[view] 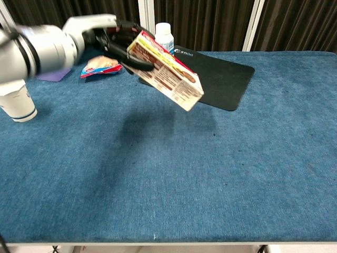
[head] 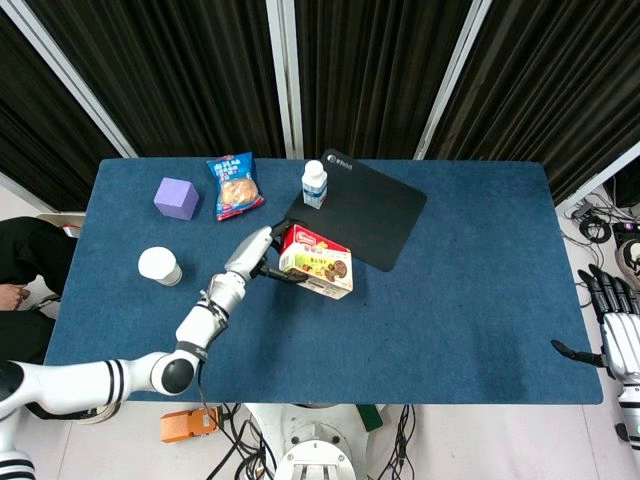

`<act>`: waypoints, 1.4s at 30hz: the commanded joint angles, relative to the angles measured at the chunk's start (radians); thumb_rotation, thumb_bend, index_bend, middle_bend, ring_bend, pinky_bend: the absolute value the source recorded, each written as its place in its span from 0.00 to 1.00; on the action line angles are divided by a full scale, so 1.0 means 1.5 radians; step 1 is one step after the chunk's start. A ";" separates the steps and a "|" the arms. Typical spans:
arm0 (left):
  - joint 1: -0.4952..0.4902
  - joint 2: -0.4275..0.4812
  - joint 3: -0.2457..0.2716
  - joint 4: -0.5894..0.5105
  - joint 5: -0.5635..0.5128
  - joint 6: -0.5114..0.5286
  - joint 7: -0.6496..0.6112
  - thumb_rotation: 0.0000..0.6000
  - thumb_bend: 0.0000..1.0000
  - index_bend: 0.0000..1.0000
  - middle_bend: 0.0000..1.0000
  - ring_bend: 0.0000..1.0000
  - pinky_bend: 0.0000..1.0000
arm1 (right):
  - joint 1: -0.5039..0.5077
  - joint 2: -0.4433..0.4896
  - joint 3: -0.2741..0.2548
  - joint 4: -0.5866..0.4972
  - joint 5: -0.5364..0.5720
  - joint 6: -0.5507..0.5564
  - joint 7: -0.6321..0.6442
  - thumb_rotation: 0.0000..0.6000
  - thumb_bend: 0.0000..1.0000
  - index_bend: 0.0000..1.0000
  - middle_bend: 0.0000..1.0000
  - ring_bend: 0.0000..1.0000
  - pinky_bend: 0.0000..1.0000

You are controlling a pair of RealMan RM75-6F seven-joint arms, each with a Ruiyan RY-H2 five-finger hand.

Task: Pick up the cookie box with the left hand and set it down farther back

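While my left hand [view: 117, 42] gripped one end of the cookie box [view: 166, 71], the box hung clear above the table [view: 221, 174], beside the black mat [head: 365, 210]. Its long axis ran away from the hand, tilted downward. My right hand [head: 618, 335] rested off-table with fingers spread, holding nothing.

The left hand [head: 258, 259] holds the cookie box [head: 316, 264] tilted above the table [head: 480, 300], clear of the cloth. Toward the back edge, the bottle [head: 314, 184] stands just behind the box, on the left edge of the black mat [head: 370, 215], and it blocks a straight path back. The snack bag [head: 234, 185] lies near the back edge, left of the bottle, with a gap between them that looks passable, though the blurred chest view makes this hard to judge. The purple block [head: 176, 198] and the paper cup [head: 159, 265] crowd the left side. The right half lies open.
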State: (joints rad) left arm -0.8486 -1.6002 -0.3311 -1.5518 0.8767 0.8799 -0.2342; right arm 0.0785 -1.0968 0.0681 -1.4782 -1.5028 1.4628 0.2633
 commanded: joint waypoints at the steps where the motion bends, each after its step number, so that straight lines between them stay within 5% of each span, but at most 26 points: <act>1: 0.051 -0.117 0.021 0.133 0.124 0.048 -0.098 1.00 0.05 0.38 0.43 0.33 0.38 | 0.000 0.001 0.000 -0.003 0.001 -0.001 -0.003 1.00 0.00 0.00 0.00 0.00 0.00; 11: 0.053 -0.195 0.063 0.323 0.245 0.073 -0.168 1.00 0.01 0.32 0.39 0.27 0.25 | -0.005 0.003 0.001 -0.008 0.007 0.003 -0.006 1.00 0.00 0.00 0.00 0.00 0.00; 20: 0.044 -0.159 0.078 0.323 0.244 0.023 -0.069 1.00 0.00 0.10 0.16 0.07 0.09 | -0.003 0.001 0.001 -0.008 0.002 0.003 -0.006 1.00 0.00 0.00 0.00 0.00 0.00; 26: 0.053 -0.123 0.073 0.275 0.207 0.000 -0.009 1.00 0.00 0.00 0.01 0.00 0.02 | -0.003 0.002 -0.002 -0.007 0.000 0.002 -0.009 1.00 0.00 0.00 0.00 0.00 0.00; 30: 0.068 -0.079 0.065 0.215 0.182 0.005 0.027 1.00 0.00 0.00 0.00 0.00 0.01 | -0.002 0.004 -0.003 -0.006 -0.004 0.002 -0.004 1.00 0.00 0.00 0.00 0.00 0.00; 42: 0.236 0.185 0.085 -0.066 0.201 0.277 0.230 1.00 0.00 0.00 0.00 0.00 0.00 | 0.006 0.011 -0.001 0.039 0.001 -0.018 0.062 1.00 0.00 0.00 0.00 0.00 0.00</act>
State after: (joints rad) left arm -0.5845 -1.4313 -0.2258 -1.5491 1.1647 1.1863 0.0265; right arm 0.0848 -1.0817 0.0658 -1.4283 -1.5034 1.4403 0.3495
